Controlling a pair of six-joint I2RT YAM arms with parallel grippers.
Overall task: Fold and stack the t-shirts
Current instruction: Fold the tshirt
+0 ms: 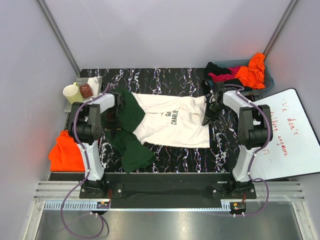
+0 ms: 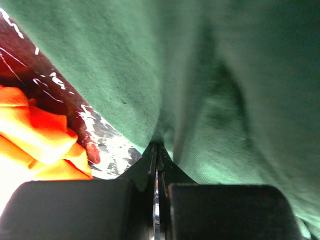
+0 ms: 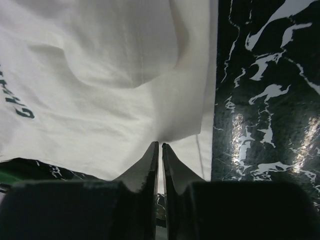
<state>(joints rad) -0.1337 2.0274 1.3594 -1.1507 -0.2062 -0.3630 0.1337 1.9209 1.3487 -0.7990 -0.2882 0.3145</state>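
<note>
A black marbled table [image 1: 170,80] carries a cream and green t-shirt. A white board [image 1: 285,135] with red writing is set beside its right edge. At the far right corner a grey bin [image 1: 269,80] is heaped with a pile of t-shirts [image 1: 240,75] in orange, magenta and black. A folded orange t-shirt [image 1: 67,152] is laid at the left edge, and a pale cup [image 1: 71,93] is stood near the far left corner. The cream t-shirt [image 1: 172,122] is spread across the middle of the table, between the two arms. Its dark green sleeve cloth is pinched by the left gripper [image 2: 157,149], whose jaws are pressed fully together. Its cream hem at the right end is caught by the right gripper [image 3: 160,146], whose jaws are kept narrow. The body is rumpled, dark lettering is printed sideways on it, and the green sleeves are bunched towards the near left.
</note>
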